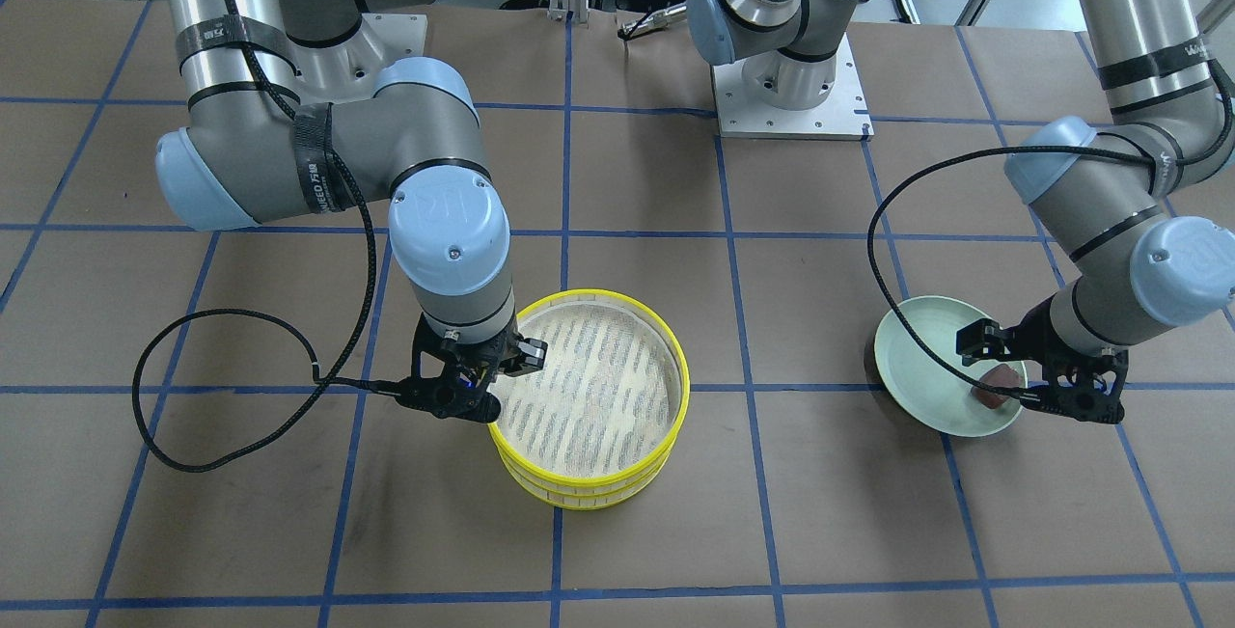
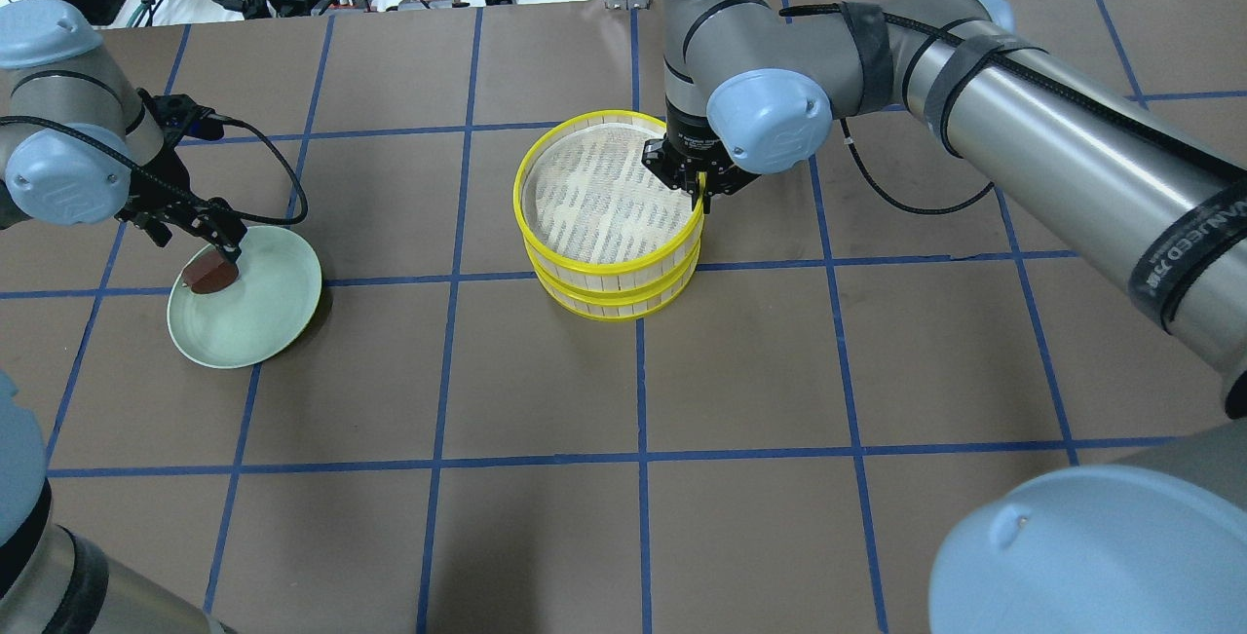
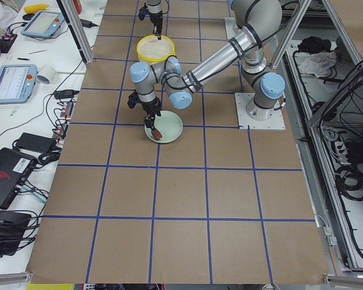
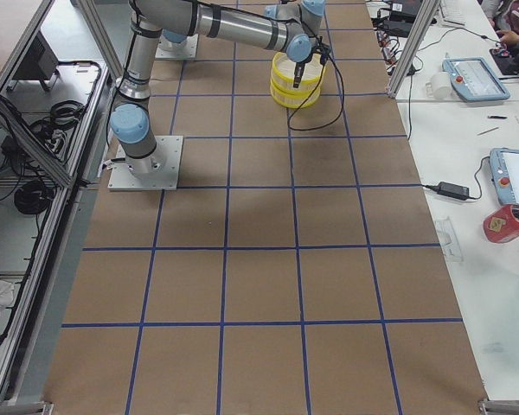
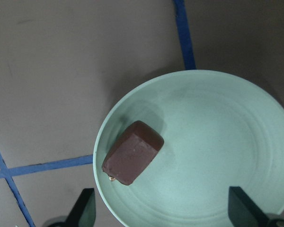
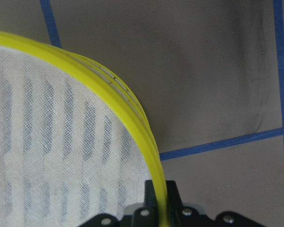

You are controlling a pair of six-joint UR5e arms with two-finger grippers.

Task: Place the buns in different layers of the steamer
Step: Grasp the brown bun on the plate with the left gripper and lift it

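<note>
Two layers of steamer stood stacked one on the other near the middle of the bench (image 2: 779,371), which was brown and crossed by blue tape lines (image 2: 448,371). The upper layer of steamer (image 2: 604,191) sat squarely on the lower layer of steamer (image 2: 614,305), their yellow rims in line. The whitish mesh liner of the upper one, streaked with grey, lay bare.

The right hand (image 6: 160,201) pointed down at the right edge of the stack as seen from overhead. It pinched the yellow rim of the upper layer, with one finger inside the rim above the mesh and the other outside it. In the right wrist view the rim ran straight down between the two fingers.

Well apart from the stack, toward the left end of the bench in the overhead view, lay a pale green plate (image 5: 217,142). The dark reddish-brown bun (image 5: 132,159) rested on the plate close to its left rim, a blocky lump much smaller than the plate.

The left hand (image 5: 163,213) hovered low over the plate with its fingers spread wide. In the left wrist view the two fingertips (image 5: 85,208) stood far apart at the bottom edge, and the bun lay beyond them, touched by neither.
</note>
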